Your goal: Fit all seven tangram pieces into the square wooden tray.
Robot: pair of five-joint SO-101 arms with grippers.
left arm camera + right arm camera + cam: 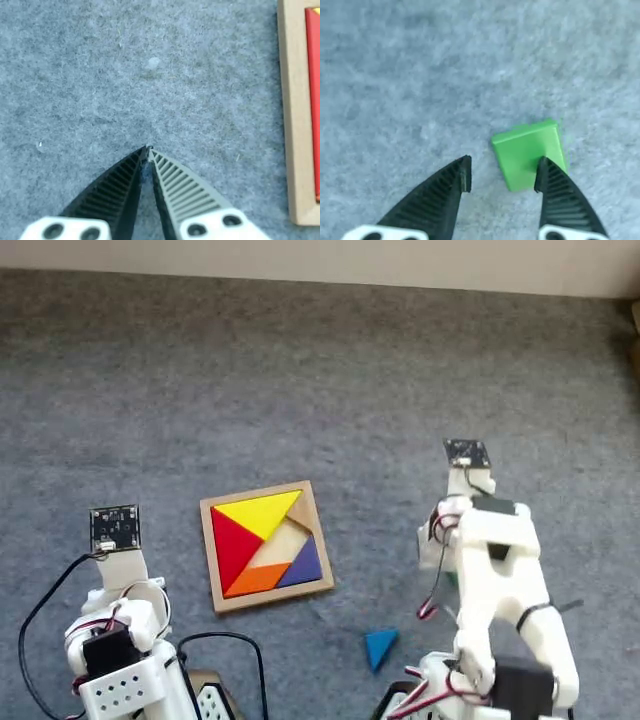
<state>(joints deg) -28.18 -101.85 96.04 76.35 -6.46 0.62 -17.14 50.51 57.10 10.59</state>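
The square wooden tray lies between the arms with four pieces in it and gaps left. The right gripper is partly open around the green square (probably to grab it). The left gripper is pressed together, with nothing in it, beside the tray.

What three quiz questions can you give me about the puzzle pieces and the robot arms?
1. True or false: the left tool is shut, holding nothing.
2. Which piece sits at the right tool? A red triangle, B green square, C orange triangle.
3. Fill in: the blue triangle lies outside the tray, on the ___.
Key: 1 true; 2 B; 3 carpet.
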